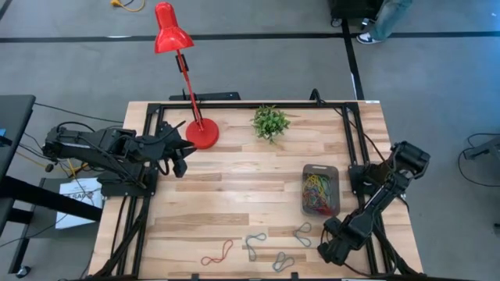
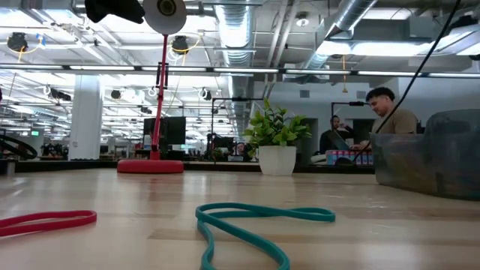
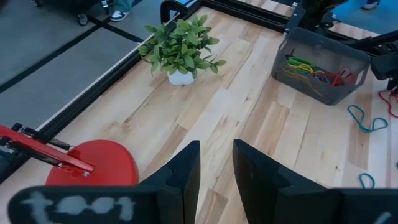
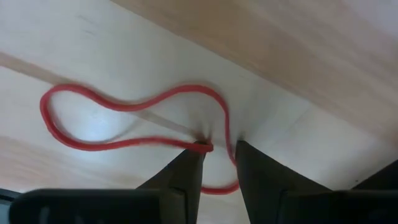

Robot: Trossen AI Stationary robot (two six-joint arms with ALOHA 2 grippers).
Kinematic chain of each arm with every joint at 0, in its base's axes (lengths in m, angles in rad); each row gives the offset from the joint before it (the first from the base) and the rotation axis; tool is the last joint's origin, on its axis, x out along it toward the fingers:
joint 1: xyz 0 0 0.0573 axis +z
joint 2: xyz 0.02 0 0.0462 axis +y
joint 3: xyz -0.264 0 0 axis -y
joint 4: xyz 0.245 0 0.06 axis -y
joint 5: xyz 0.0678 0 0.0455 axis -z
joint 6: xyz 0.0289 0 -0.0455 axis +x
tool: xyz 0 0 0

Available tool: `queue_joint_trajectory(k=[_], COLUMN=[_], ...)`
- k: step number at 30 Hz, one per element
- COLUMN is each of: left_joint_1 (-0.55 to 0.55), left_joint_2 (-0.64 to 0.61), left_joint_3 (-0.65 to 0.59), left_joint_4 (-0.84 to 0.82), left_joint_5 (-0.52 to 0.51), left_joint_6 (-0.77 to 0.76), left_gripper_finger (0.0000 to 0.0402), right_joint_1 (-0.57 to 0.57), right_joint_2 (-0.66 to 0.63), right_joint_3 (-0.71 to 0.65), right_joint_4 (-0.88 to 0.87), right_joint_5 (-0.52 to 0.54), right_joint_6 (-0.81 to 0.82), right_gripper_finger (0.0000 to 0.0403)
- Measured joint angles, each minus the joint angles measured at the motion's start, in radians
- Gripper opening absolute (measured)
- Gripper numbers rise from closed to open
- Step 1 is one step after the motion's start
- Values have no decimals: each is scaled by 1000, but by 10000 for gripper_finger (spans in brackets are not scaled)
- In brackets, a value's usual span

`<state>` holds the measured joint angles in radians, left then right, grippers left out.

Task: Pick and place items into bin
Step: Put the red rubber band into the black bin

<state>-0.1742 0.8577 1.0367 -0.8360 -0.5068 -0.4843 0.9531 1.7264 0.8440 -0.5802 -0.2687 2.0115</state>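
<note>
Red loop [image 4: 137, 118] under your right gripper [image 4: 217, 152], fingers narrow, straddling one strand, nothing gripped. Pinch strand squarely, lift clear, carry to bin [image 1: 321, 190]. Left gripper [image 3: 214, 165] idle, narrow, empty.

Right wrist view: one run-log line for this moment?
right end effector: open, red loop strand between tips | left end effector: open, idle by lamp base | bin: loops inside

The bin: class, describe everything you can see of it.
The bin is a small, dark grey, see-through rectangular container with rounded corners, plastic by its look. It stands upright on the wooden table, on the right arm's side, open at the top. Tangled bands, yellow, green and red, lie inside. No gripper touches it.
</note>
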Motion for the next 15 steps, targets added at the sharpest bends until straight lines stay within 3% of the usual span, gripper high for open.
queue_joint_trajectory(k=[15], left_joint_1=[0], left_joint_2=[0], left_joint_3=[0], left_joint_4=[8], left_joint_5=[-6], left_joint_6=[-9], left_gripper_finger=[85], right_joint_1=[-37], right_joint_2=[-2], right_joint_3=[10], right_joint_4=[38], right_joint_5=[39], right_joint_6=[-18], right_gripper_finger=[75])
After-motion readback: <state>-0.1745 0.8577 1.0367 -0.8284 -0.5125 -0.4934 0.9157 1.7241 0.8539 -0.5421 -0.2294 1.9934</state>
